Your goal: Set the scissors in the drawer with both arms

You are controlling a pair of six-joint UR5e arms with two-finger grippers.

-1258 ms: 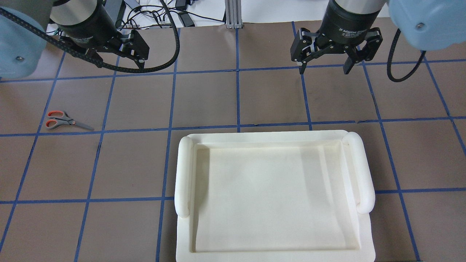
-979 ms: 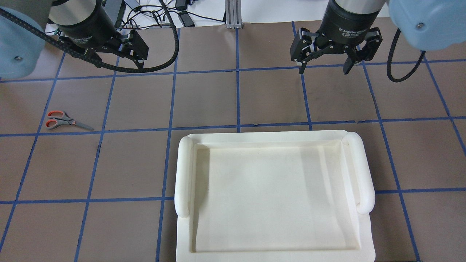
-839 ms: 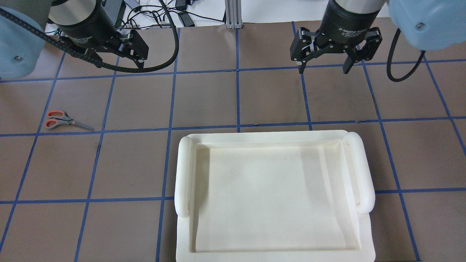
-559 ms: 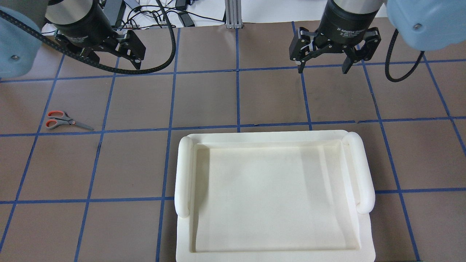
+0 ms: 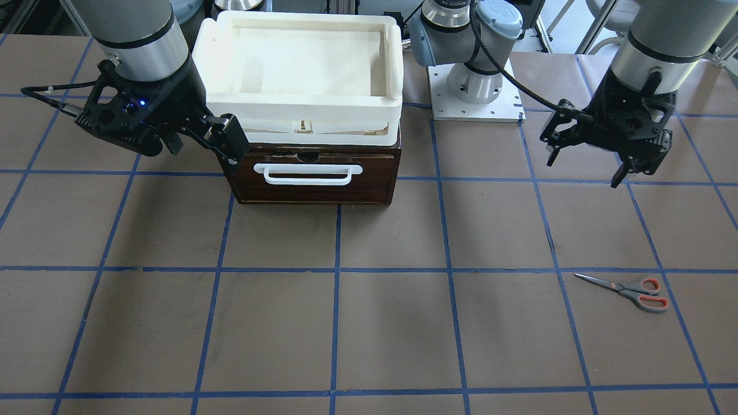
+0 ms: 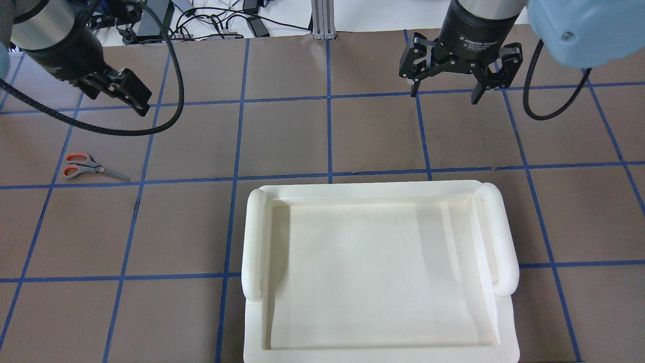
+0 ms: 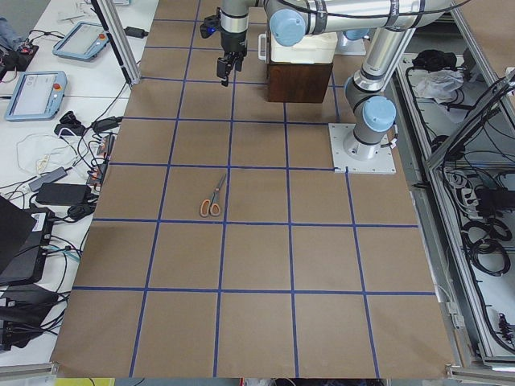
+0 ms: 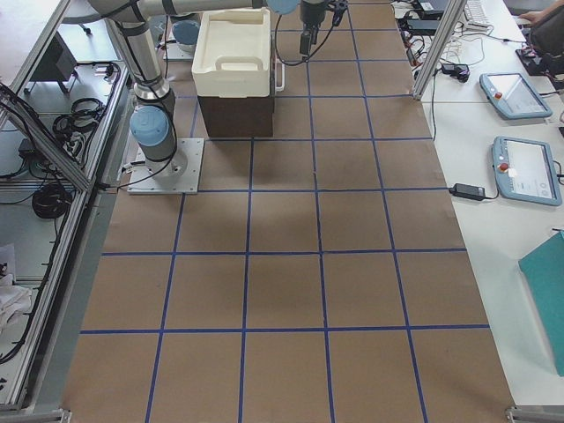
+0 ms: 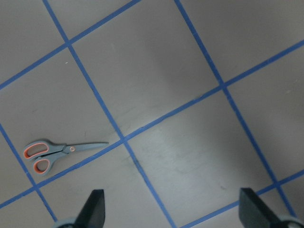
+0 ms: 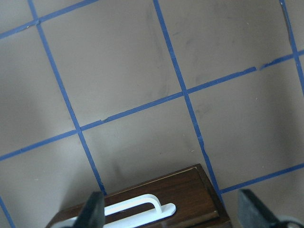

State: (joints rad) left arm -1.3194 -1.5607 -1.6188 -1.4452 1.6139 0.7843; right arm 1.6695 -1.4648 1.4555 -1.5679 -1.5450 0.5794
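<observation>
Scissors (image 5: 628, 290): lay flat, lower right of front view, well apart from drawer (image 5: 311, 190).
Drawer: shut, upper centre.
Left gripper (image 5: 583, 172): wide open, empty, right side.
Right gripper (image 6: 444, 95): wide open, empty.

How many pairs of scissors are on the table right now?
1. The scissors lie flat on the table, on the robot's left, far from the shut drawer, whose inside is hidden.

Overhead, the tray (image 6: 254, 237) hides the drawer (image 10: 185, 192); the right wrist view's bottom edge crops it.
</observation>
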